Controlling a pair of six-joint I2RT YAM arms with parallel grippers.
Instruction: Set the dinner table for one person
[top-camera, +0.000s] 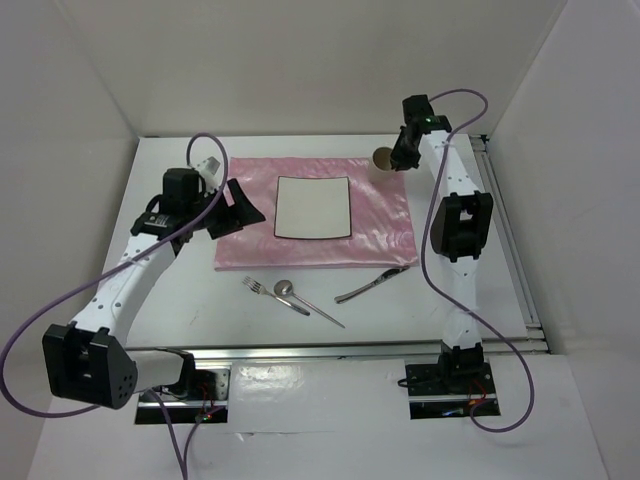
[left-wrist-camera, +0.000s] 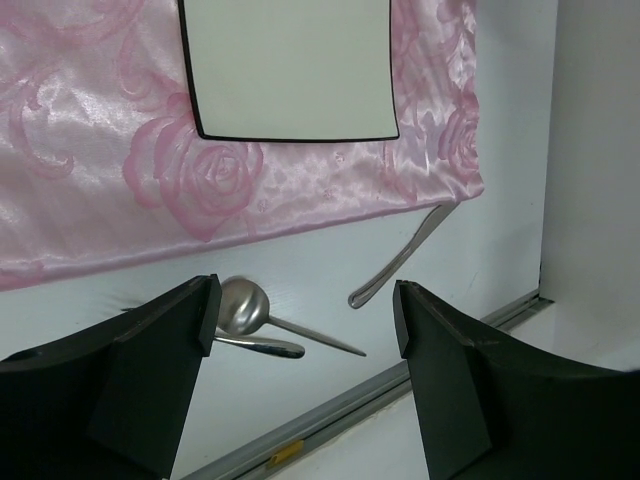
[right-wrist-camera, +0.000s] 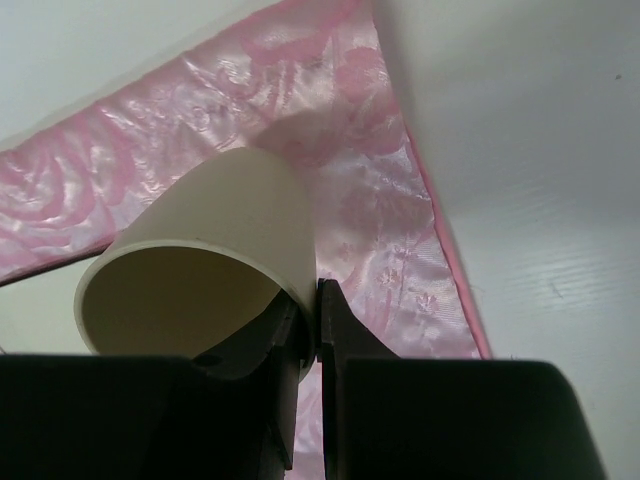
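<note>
The white dinner table (top-camera: 180, 300) carries a shiny pink cloth (top-camera: 380, 225) with a small white square plate (top-camera: 313, 207) on it. A fork (top-camera: 262, 291), a spoon (top-camera: 300, 297) and a knife (top-camera: 372, 286) lie on the table in front of the cloth. My left gripper (top-camera: 238, 208) is open and empty above the cloth's left edge. In the left wrist view the spoon (left-wrist-camera: 243, 305) and knife (left-wrist-camera: 395, 268) show between its fingers. My right gripper (right-wrist-camera: 318, 310) is shut on the rim of a cream cup (right-wrist-camera: 210, 270), held over the cloth's far right corner (top-camera: 384, 159).
Metal rails run along the table's near edge (top-camera: 350, 348) and right edge (top-camera: 510, 240). White walls enclose the table on three sides. The arm bases (top-camera: 445, 375) sit at the near edge.
</note>
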